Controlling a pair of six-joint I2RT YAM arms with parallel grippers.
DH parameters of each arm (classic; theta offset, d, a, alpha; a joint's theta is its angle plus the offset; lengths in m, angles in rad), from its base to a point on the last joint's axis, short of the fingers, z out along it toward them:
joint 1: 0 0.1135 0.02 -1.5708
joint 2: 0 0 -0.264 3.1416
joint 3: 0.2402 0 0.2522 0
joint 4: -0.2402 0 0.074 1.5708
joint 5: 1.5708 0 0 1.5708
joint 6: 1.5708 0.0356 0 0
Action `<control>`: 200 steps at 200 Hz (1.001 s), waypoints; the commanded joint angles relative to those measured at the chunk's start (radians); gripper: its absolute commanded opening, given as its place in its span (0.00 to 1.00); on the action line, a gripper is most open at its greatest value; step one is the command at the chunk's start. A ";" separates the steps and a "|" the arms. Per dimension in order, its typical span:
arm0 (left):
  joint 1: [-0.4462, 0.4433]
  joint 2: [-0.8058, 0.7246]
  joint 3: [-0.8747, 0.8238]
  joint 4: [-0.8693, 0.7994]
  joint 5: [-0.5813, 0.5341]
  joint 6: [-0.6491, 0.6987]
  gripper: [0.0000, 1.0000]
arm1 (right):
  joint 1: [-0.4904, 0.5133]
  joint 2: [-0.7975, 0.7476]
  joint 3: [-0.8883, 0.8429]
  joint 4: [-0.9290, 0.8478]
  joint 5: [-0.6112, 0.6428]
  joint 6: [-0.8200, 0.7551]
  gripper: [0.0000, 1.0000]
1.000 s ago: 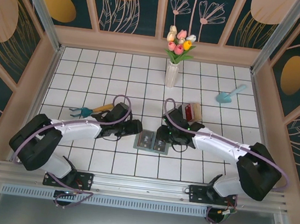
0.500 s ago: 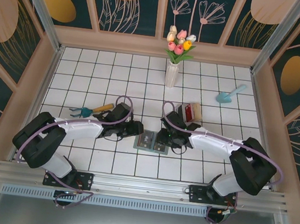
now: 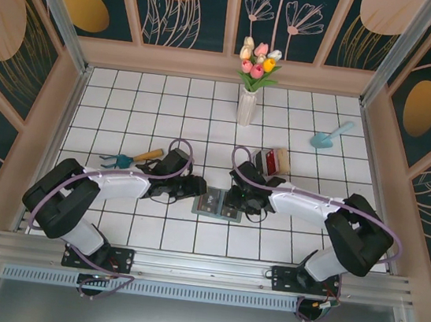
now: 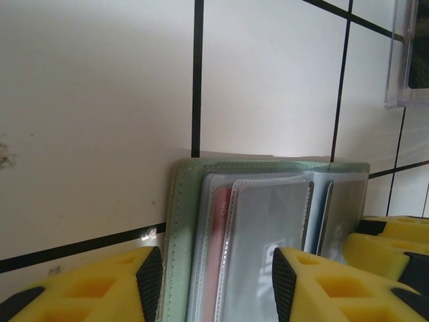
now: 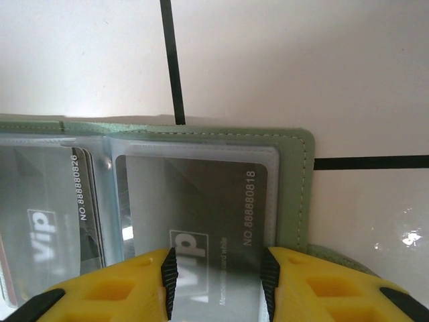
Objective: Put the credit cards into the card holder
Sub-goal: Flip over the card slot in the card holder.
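The card holder (image 3: 211, 203) lies open and flat on the tiles, grey-green (image 4: 182, 201) with clear sleeves. In the right wrist view its right half (image 5: 295, 181) holds a dark grey credit card (image 5: 201, 201) printed VIP, pushed partly into a sleeve. My right gripper (image 5: 216, 282) is part open over that card's lower end. My left gripper (image 4: 211, 282) is open over the holder's left half: one finger (image 4: 149, 278) stands just outside the green edge, the other rests over a sleeve. That sleeve holds a grey card (image 4: 268, 215), with a red card (image 4: 218, 228) beneath it. Both grippers (image 3: 198, 188) (image 3: 232, 204) meet at the holder.
A clear plastic box (image 3: 273, 161) with red and tan cards stands just behind the right arm; its corner (image 4: 405, 60) is in the left wrist view. A small rake (image 3: 128, 157) lies behind the left arm. A vase of tulips (image 3: 246, 105) and a blue trowel (image 3: 330, 134) are further back.
My left gripper has moved right up to the holder's left edge and its jaws have narrowed. The right gripper has come down over the card.
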 commanded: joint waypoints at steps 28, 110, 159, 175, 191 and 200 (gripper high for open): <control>0.005 0.014 0.019 0.020 0.018 0.015 0.48 | -0.002 -0.048 -0.003 -0.052 0.054 0.011 0.43; 0.005 0.025 0.018 0.026 0.039 0.020 0.48 | 0.007 0.035 -0.016 0.012 0.002 0.026 0.43; 0.006 0.034 0.016 0.039 0.054 0.020 0.43 | 0.018 -0.045 0.026 -0.018 0.036 0.021 0.30; 0.003 0.039 0.016 0.042 0.058 0.020 0.42 | 0.023 -0.061 0.047 -0.038 0.057 0.012 0.28; 0.003 0.042 0.014 0.047 0.062 0.019 0.41 | 0.027 -0.074 0.053 -0.015 0.045 -0.003 0.27; 0.003 0.043 0.016 0.049 0.063 0.016 0.41 | 0.027 -0.076 0.054 -0.006 0.024 -0.002 0.27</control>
